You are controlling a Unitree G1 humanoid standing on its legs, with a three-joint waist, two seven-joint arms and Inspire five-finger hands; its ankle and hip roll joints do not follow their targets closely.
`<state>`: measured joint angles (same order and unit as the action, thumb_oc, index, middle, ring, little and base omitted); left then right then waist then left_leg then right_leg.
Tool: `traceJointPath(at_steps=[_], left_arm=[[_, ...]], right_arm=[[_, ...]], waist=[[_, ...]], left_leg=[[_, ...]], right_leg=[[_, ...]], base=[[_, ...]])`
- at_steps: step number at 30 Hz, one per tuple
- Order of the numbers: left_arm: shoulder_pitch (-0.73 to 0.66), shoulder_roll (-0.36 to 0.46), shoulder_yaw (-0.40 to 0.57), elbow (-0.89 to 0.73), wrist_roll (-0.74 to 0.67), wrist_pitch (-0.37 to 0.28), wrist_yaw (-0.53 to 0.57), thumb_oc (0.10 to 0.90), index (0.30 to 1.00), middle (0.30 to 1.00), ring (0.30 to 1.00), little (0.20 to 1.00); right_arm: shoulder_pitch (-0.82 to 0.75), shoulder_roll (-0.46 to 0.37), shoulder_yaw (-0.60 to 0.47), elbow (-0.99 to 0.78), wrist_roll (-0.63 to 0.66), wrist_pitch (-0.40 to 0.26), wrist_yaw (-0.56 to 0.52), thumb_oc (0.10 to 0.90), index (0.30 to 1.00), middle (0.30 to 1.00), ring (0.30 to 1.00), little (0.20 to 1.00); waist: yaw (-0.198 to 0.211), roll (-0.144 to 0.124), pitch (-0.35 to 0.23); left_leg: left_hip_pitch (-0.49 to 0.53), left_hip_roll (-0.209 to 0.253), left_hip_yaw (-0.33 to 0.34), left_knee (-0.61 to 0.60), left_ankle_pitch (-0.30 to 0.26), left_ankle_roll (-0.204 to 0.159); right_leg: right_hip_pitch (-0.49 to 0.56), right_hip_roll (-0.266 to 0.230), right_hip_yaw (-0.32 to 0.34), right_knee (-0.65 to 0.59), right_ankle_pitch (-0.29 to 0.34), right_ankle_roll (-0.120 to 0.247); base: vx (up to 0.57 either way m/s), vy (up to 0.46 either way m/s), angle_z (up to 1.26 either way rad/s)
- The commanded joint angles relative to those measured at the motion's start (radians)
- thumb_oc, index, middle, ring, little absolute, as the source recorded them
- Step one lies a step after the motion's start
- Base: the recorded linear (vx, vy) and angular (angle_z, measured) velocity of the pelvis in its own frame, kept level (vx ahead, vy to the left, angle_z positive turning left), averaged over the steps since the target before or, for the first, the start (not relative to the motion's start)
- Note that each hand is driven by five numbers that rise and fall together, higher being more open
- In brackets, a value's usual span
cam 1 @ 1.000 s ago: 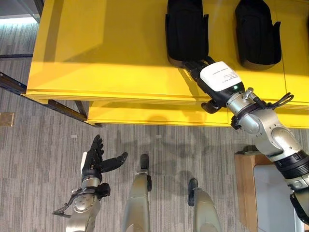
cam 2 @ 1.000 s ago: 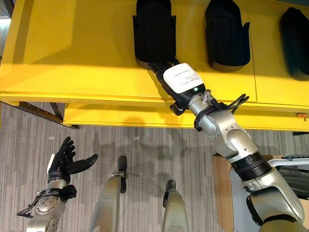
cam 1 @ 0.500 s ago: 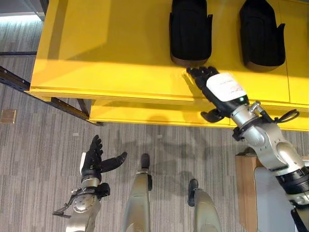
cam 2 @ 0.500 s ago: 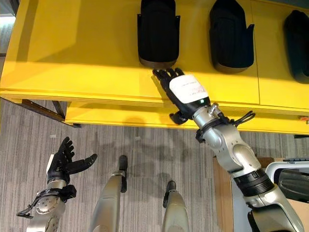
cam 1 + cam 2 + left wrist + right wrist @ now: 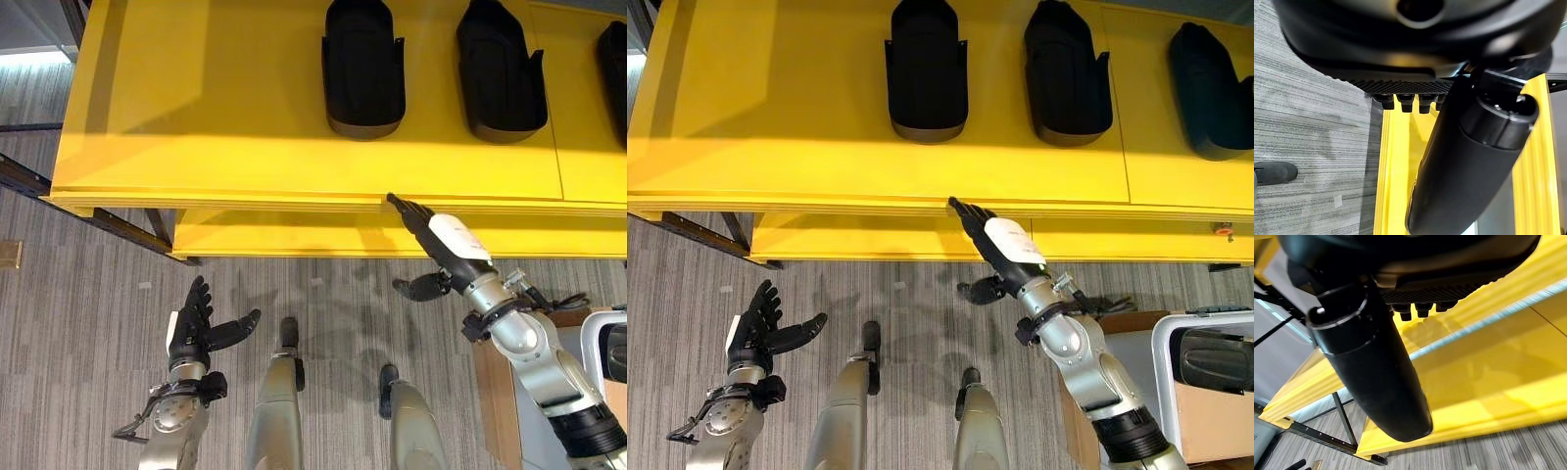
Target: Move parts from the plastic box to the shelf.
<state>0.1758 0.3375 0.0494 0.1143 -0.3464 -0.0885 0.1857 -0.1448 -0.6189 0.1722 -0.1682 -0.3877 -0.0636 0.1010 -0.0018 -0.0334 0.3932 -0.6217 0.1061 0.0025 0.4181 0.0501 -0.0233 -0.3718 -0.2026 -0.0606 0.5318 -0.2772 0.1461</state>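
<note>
while the right hand (image 5: pixel 1007 247) hung at the front lip of the yellow shelf (image 5: pixel 774 117), both hands held nothing.

right hand: fingers straight and relaxed, thumb out to the side, empty; fingertips at the shelf's front edge, toward 6 o'clock of the nearest part.

left hand (image 5: pixel 191 328): low toward 7 o'clock over the grey carpet (image 5: pixel 78 313), fingers spread and thumb out, empty, idle.

parts on shelf: three dark parts stood in a row across the far half of the shelf, the first part (image 5: pixel 926 69) toward 12 o'clock, the second part (image 5: pixel 1066 73) toward 1 o'clock, the third part (image 5: pixel 1211 90) further to 2 o'clock; each apart from its neighbour.

plastic box: a pale-rimmed plastic box (image 5: pixel 1162 345) showed toward 4 o'clock, with a dark part (image 5: pixel 1213 358) lying in it.

step in hand: by my reading, a placement looked complete, with the free right hand between the shelf and the box.

next move: likely a swing of the right arm toward 4 o'clock, down to the box, closing round the dark part without catching the rim.
</note>
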Motion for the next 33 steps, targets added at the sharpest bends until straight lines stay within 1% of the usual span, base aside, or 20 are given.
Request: traceJointPath(at_steps=[1,4,8,9,10,11,12,13,16,18,20,22,25,26,27,28,30,31,32,33], left_arm=[[0.023,0.031,0.021,-0.058,0.017,-0.074,0.004,0.900,1.000,1.000,1.000,1.000],[0.030,0.025,0.012,-0.051,0.012,-0.083,0.001,0.900,1.000,1.000,1.000,1.000],[0.045,0.025,-0.018,-0.020,-0.003,-0.104,-0.017,0.900,1.000,1.000,1.000,1.000],[0.045,0.026,-0.019,-0.020,-0.003,-0.104,-0.017,0.900,1.000,1.000,1.000,1.000],[0.050,0.028,-0.027,-0.013,-0.009,-0.113,-0.022,0.900,1.000,1.000,1.000,1.000],[0.068,0.032,-0.032,-0.002,-0.023,-0.122,-0.054,0.900,1.000,1.000,1.000,1.000],[0.068,0.033,-0.032,-0.002,-0.023,-0.122,-0.054,0.900,1.000,1.000,1.000,1.000],[0.083,0.025,-0.034,-0.001,-0.031,-0.126,-0.075,0.900,1.000,1.000,1.000,1.000],[0.082,0.020,-0.039,0.006,-0.041,-0.133,-0.084,0.900,1.000,1.000,1.000,1.000],[0.080,0.010,-0.042,0.009,-0.047,-0.138,-0.092,0.900,1.000,1.000,1.000,1.000],[0.079,-0.001,-0.045,0.002,-0.058,-0.143,-0.094,0.900,1.000,1.000,1.000,1.000],[0.076,-0.005,-0.047,0.006,-0.065,-0.144,-0.096,0.900,1.000,1.000,1.000,1.000],[0.079,-0.023,-0.055,0.008,-0.076,-0.151,-0.113,0.900,1.000,1.000,1.000,1.000],[0.079,-0.026,-0.058,0.011,-0.077,-0.151,-0.120,0.900,1.000,1.000,1.000,1.000],[0.073,-0.028,-0.063,0.016,-0.079,-0.146,-0.127,0.900,1.000,1.000,1.000,1.000],[0.068,-0.029,-0.063,0.020,-0.081,-0.151,-0.143,0.900,1.000,1.000,1.000,1.000],[0.068,-0.028,-0.063,0.020,-0.081,-0.151,-0.144,0.900,1.000,1.000,1.000,1.000],[0.067,-0.028,-0.060,0.023,-0.080,-0.153,-0.146,0.900,1.000,1.000,1.000,1.000],[0.068,-0.037,-0.058,0.019,-0.080,-0.156,-0.146,0.900,1.000,1.000,1.000,1.000],[0.068,-0.042,-0.061,0.019,-0.077,-0.155,-0.146,0.900,1.000,1.000,1.000,1.000]], right_arm=[[-0.030,0.014,-0.131,-0.134,0.113,-0.079,-0.082,0.900,1.000,1.000,1.000,1.000],[0.041,0.046,-0.177,-0.174,0.208,-0.115,-0.106,0.900,1.000,1.000,1.000,1.000],[0.164,0.086,-0.200,-0.189,0.381,-0.188,-0.118,0.900,1.000,1.000,1.000,1.000],[0.165,0.085,-0.201,-0.189,0.381,-0.188,-0.117,0.900,1.000,1.000,1.000,1.000],[0.196,0.100,-0.206,-0.181,0.446,-0.205,-0.115,0.900,1.000,1.000,1.000,1.000],[0.290,0.129,-0.212,-0.118,0.601,-0.214,-0.061,0.900,1.000,1.000,1.000,1.000],[0.291,0.129,-0.213,-0.118,0.602,-0.215,-0.060,0.900,1.000,1.000,1.000,1.000],[0.363,0.155,-0.237,-0.085,0.691,-0.215,-0.022,0.900,1.000,1.000,1.000,1.000],[0.386,0.168,-0.239,-0.035,0.710,-0.225,-0.028,0.900,1.000,1.000,1.000,1.000],[0.400,0.176,-0.249,-0.017,0.711,-0.233,-0.041,0.900,1.000,1.000,1.000,1.000],[0.404,0.203,-0.248,0.028,0.772,-0.238,-0.045,0.900,1.000,1.000,1.000,1.000],[0.406,0.206,-0.251,0.032,0.781,-0.243,-0.044,0.900,1.000,1.000,1.000,1.000],[0.427,0.202,-0.259,0.030,0.773,-0.258,-0.033,0.900,1.000,1.000,1.000,1.000],[0.433,0.197,-0.262,0.042,0.777,-0.256,-0.027,0.900,1.000,1.000,1.000,1.000],[0.433,0.192,-0.267,0.051,0.759,-0.254,-0.035,0.900,1.000,1.000,1.000,1.000],[0.434,0.187,-0.276,0.065,0.757,-0.249,-0.027,0.900,1.000,1.000,1.000,1.000],[0.435,0.187,-0.276,0.065,0.757,-0.249,-0.027,0.900,1.000,1.000,1.000,1.000],[0.434,0.186,-0.277,0.071,0.750,-0.247,-0.029,0.900,1.000,1.000,1.000,1.000],[0.430,0.181,-0.269,0.080,0.755,-0.242,-0.013,0.900,1.000,1.000,1.000,1.000],[0.434,0.183,-0.273,0.082,0.757,-0.241,-0.008,0.900,1.000,1.000,1.000,1.000]], waist=[[-0.014,0.002,-0.067],[-0.025,0.006,-0.075],[-0.044,0.020,-0.091],[-0.043,0.021,-0.092],[-0.048,0.027,-0.091],[-0.065,0.041,-0.103],[-0.064,0.041,-0.102],[-0.075,0.046,-0.109],[-0.085,0.054,-0.114],[-0.090,0.065,-0.119],[-0.097,0.072,-0.119],[-0.098,0.078,-0.121],[-0.105,0.082,-0.122],[-0.103,0.082,-0.121],[-0.106,0.081,-0.123],[-0.108,0.072,-0.132],[-0.107,0.072,-0.132],[-0.102,0.064,-0.139],[-0.090,0.045,-0.160],[-0.092,0.041,-0.172]], left_leg=[[0.000,0.112,-0.024,0.076,-0.083,-0.057],[0.034,0.122,-0.022,0.060,-0.073,-0.062],[0.101,0.146,-0.018,0.004,-0.031,-0.075],[0.102,0.147,-0.018,-0.004,-0.023,-0.075],[0.129,0.156,-0.014,-0.032,-0.012,-0.076],[0.195,0.192,0.004,-0.105,0.031,-0.082],[0.199,0.192,0.006,-0.108,0.033,-0.082],[0.233,0.212,0.008,-0.138,0.054,-0.090],[0.267,0.244,0.013,-0.169,0.084,-0.101],[0.302,0.277,0.019,-0.216,0.118,-0.107],[0.334,0.306,0.022,-0.253,0.158,-0.113],[0.350,0.321,0.028,-0.274,0.172,-0.111],[0.379,0.345,0.034,-0.312,0.248,-0.115],[0.380,0.345,0.036,-0.320,0.274,-0.115],[0.381,0.344,0.065,-0.335,0.286,-0.113],[0.382,0.325,0.118,-0.341,0.267,-0.108],[0.383,0.325,0.118,-0.341,0.266,-0.108],[0.385,0.297,0.108,-0.332,0.236,-0.101],[0.398,0.169,0.063,-0.298,0.121,-0.070],[0.412,0.132,0.062,-0.298,0.087,-0.064]], right_leg=[[0.029,0.019,0.021,-0.051,0.035,-0.065],[0.049,0.026,0.025,-0.056,0.034,-0.063],[0.089,0.045,0.024,-0.073,0.034,-0.062],[0.088,0.047,0.023,-0.078,0.039,-0.062],[0.096,0.055,0.026,-0.074,0.032,-0.063],[0.115,0.082,0.024,-0.061,0.013,-0.074],[0.117,0.082,0.025,-0.061,0.013,-0.074],[0.138,0.098,0.017,-0.058,-0.005,-0.085],[0.144,0.119,0.013,-0.035,-0.023,-0.098],[0.142,0.150,0.009,-0.013,-0.037,-0.114],[0.143,0.173,0.002,0.016,-0.060,-0.129],[0.140,0.190,0.004,0.022,-0.062,-0.138],[0.158,0.220,-0.003,0.030,-0.076,-0.160],[0.166,0.223,-0.008,0.018,-0.069,-0.163],[0.177,0.223,-0.019,-0.013,-0.055,-0.164],[0.197,0.215,-0.028,-0.085,-0.015,-0.159],[0.198,0.215,-0.028,-0.087,-0.015,-0.158],[0.208,0.209,-0.020,-0.127,0.008,-0.149],[0.236,0.191,0.001,-0.243,0.081,-0.130],[0.250,0.184,0.001,-0.287,0.102,-0.124]], base=[[-0.02,-0.023,-0.07],[0.00,-0.031,-0.07],[0.00,-0.044,-0.08],[0.00,-0.024,-0.11],[-0.02,-0.061,-0.16],[-0.01,-0.061,-0.14],[-0.01,-0.119,-0.18],[-0.01,-0.108,-0.15],[-0.03,-0.104,-0.09],[-0.06,-0.154,-0.10],[-0.06,-0.171,-0.10],[-0.03,-0.145,-0.14],[-0.03,-0.212,-0.01],[-0.04,-0.186,0.08],[-0.04,-0.213,0.22],[-0.02,-0.155,0.35],[-0.01,-0.061,0.43],[0.00,-0.079,0.29],[0.01,-0.076,0.23],[0.02,-0.045,-0.13]])
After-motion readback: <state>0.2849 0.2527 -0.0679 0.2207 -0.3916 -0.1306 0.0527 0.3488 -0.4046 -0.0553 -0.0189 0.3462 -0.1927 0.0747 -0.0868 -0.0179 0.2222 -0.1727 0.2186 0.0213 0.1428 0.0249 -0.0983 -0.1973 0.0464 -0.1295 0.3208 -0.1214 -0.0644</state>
